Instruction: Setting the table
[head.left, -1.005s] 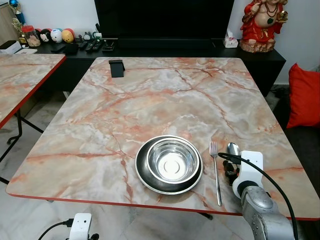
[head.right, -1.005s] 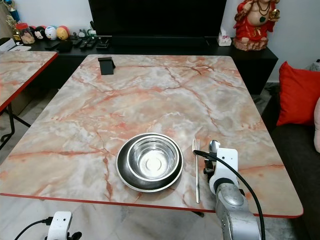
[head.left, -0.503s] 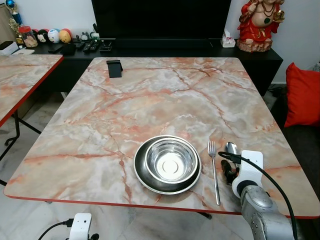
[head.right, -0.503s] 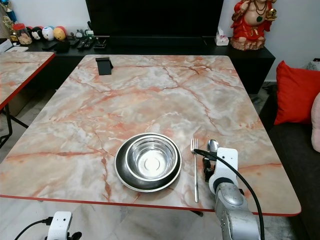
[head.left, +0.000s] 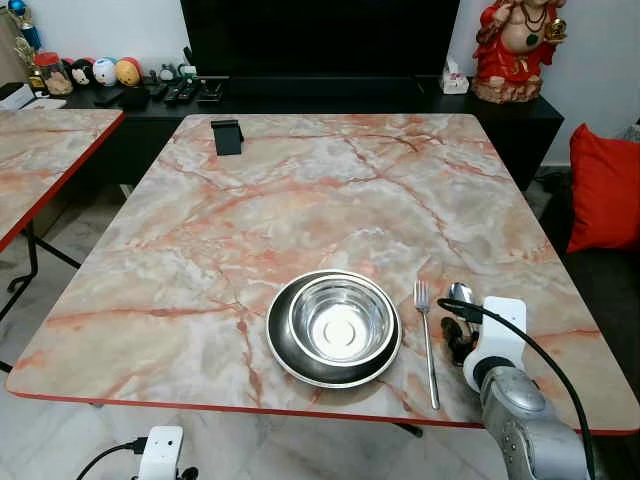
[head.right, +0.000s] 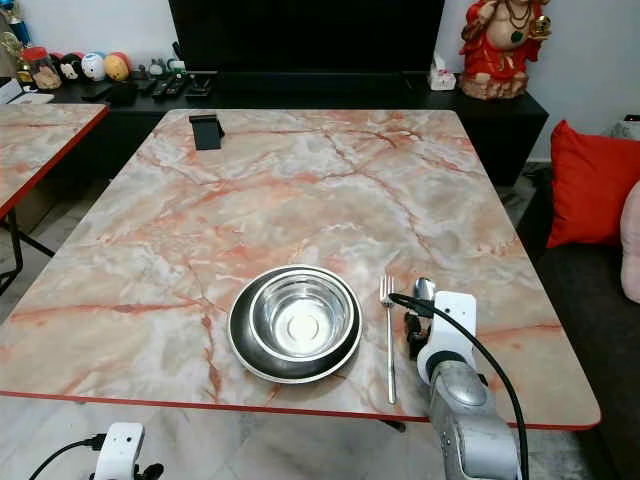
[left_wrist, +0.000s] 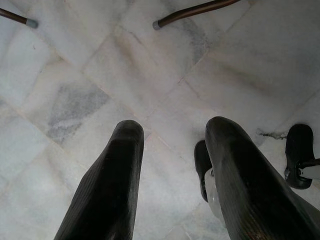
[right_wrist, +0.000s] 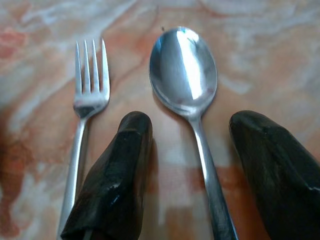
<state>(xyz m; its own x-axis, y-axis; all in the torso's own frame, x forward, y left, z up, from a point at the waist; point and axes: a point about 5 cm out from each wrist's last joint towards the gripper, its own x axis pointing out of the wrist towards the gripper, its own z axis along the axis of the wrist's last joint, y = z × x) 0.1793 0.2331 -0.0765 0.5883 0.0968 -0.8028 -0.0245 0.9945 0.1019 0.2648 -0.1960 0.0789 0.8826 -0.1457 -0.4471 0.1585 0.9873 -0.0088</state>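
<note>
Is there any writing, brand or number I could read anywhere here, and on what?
None can be read.
Jar on the sideboard: its label is too small to read.
Tissue box beside the red statue: print too small to read.
Fork, spoon and bowl: no marks show.

Bright, even light; sharp frames, glare on the spoon (right_wrist: 183, 65).

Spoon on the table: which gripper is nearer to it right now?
Right. The right gripper is down at the table with its open fingers on either side of the spoon handle, beside the fork. The left gripper hangs over the floor.
</note>
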